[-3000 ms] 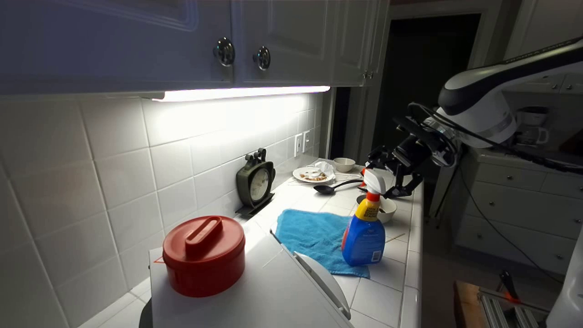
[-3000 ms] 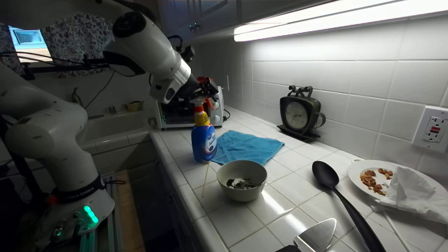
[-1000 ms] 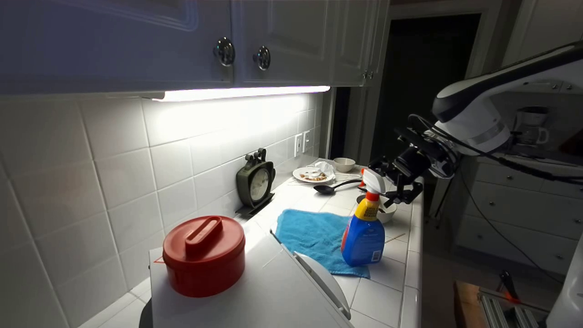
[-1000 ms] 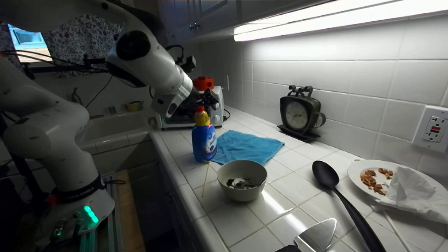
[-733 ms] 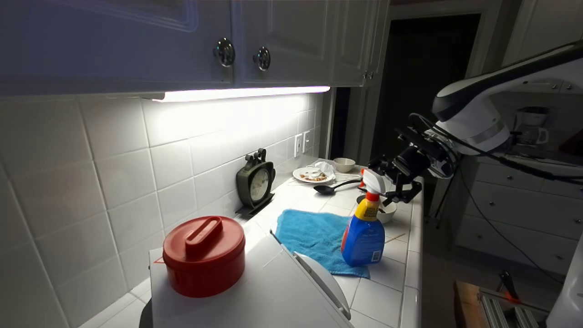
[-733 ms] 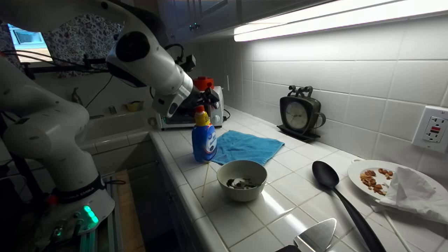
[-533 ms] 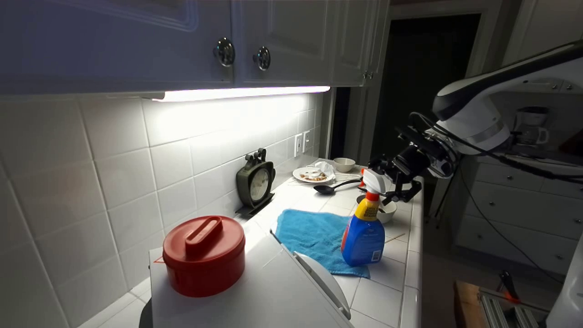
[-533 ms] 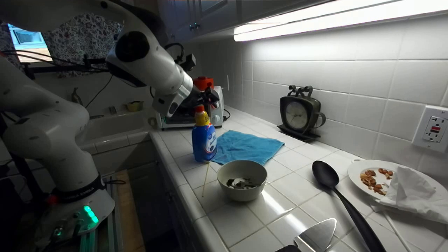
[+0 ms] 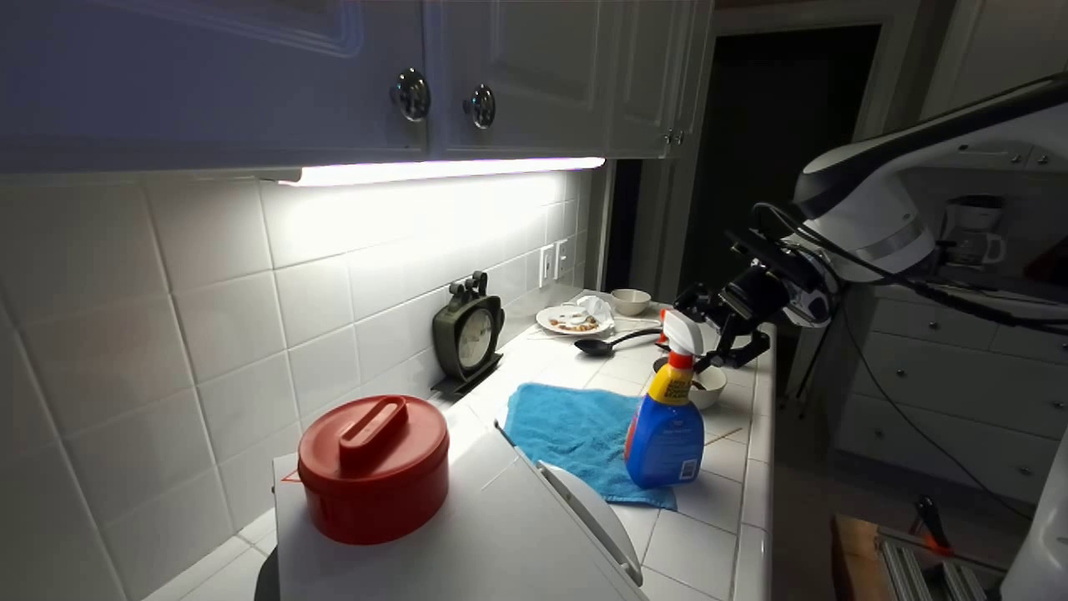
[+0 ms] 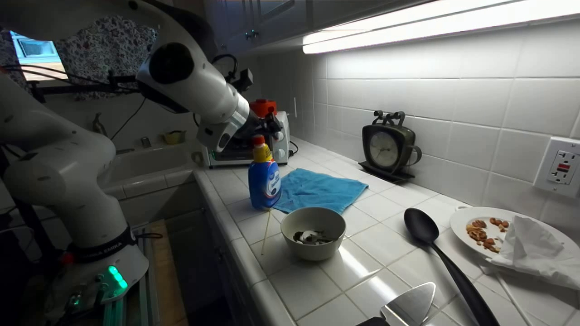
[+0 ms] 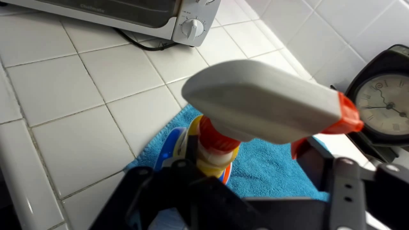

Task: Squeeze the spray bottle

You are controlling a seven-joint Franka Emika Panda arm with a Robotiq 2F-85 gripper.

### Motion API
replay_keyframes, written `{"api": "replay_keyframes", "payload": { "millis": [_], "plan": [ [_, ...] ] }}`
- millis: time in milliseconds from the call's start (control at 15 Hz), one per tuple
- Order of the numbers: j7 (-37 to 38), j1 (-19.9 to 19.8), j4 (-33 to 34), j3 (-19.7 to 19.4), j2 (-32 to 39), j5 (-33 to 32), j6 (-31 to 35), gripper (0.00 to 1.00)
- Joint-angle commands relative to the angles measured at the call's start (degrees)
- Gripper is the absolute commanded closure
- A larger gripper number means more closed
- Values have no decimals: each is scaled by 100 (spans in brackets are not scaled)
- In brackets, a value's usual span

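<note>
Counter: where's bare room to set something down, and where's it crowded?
Bare tile lies in the wrist view between the toaster oven and towel. An exterior view shows more between the bowl, towel and black spoon. It's crowded around the spray bottle, with the gripper at its trigger, and where the plate, black spoon and pie server sit close together.

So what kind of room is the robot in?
It looks like a kitchen: you can see a toaster oven, a sink and a coffee maker.
</note>
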Motion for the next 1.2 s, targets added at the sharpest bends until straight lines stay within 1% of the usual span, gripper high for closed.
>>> {"api": "replay_keyframes", "payload": {
  "millis": [0,67,133,200,267,333,400,467,533,600,667,733,800,867,933,1000,1067,1133],
  "plan": [
    [-188,-79,79,-95,60,202,-257,50],
    [-186,-97,79,-110,65,190,-283,53],
    [-196,-112,86,-126,76,178,-317,22],
    [-197,-128,88,-135,78,174,-341,22],
    [-207,-142,92,-152,86,182,-365,45],
    [-214,-151,94,-165,89,188,-385,49],
    [-212,-161,98,-172,95,185,-404,50],
    [-212,-170,108,-181,102,175,-425,37],
    [-216,-180,130,-194,111,171,-450,13],
    [-203,-192,138,-197,120,171,-470,12],
    [-200,-202,144,-199,126,178,-486,60],
    [-191,-209,153,-199,133,178,-509,57],
    [-189,-212,162,-198,142,176,-527,58],
    [-186,-216,179,-198,156,170,-539,63],
    [-177,-224,203,-195,170,153,-544,22],
    [-166,-228,216,-194,180,149,-549,26],
    [-165,-228,224,-197,193,156,-554,25],
    [-160,-230,227,-196,200,152,-561,20]
  ]
}}
